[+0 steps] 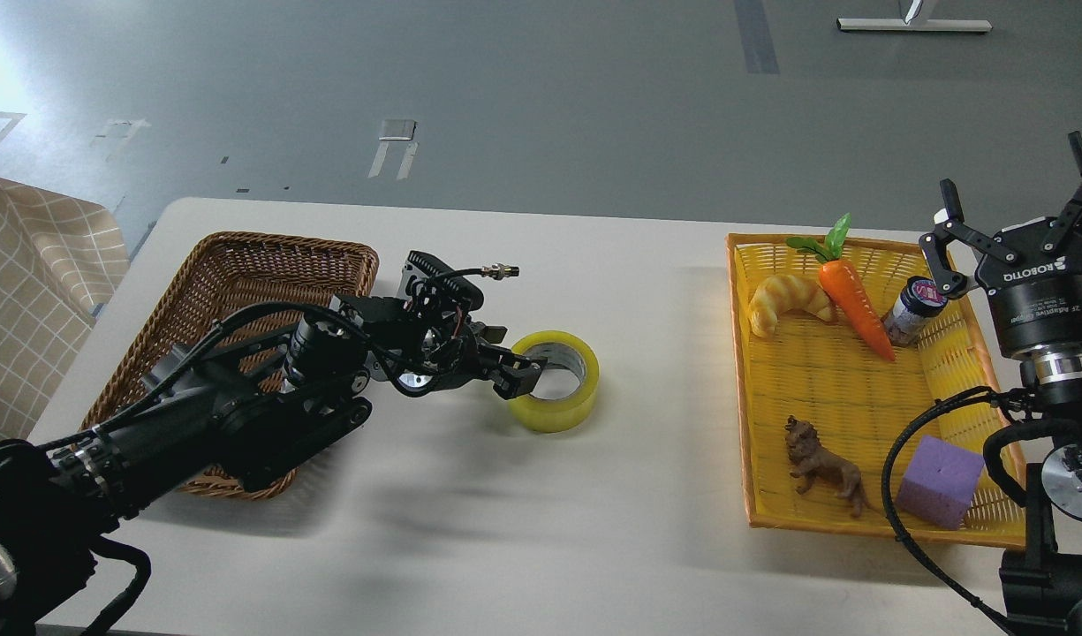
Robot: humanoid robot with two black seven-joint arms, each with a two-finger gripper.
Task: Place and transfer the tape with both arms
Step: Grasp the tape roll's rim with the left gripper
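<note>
At the bottom of the frame the white table (523, 548) is bare, a wide free strip running between the two arms. A little higher, at the lower right, the yellow basket (742, 371) holds a purple block (940, 481) and a toy lion (823, 466), and further up a carrot (854, 305), a croissant (788, 302) and a small jar (913, 307). In the middle of the frame the tape (565, 393) lies flat on the table, its hole pointing upward, so its axis is vertical. The left gripper (527, 375) reaches to it from the left side; one finger seems to go inside the ring and the other stays outside the near-left wall, so I judge it is clamped on that wall, or very close to this. Behind this arm, at the left, stands the brown wicker basket (240, 265). The right gripper (1013, 208) stands at the upper right with its fingers wide apart and pointing up, well apart from the tape, beyond the yellow basket. The left arm is clearly the nearer one. For a transfer the roll must travel to the right over open table, and the basket's left rim is the edge to watch.
</note>
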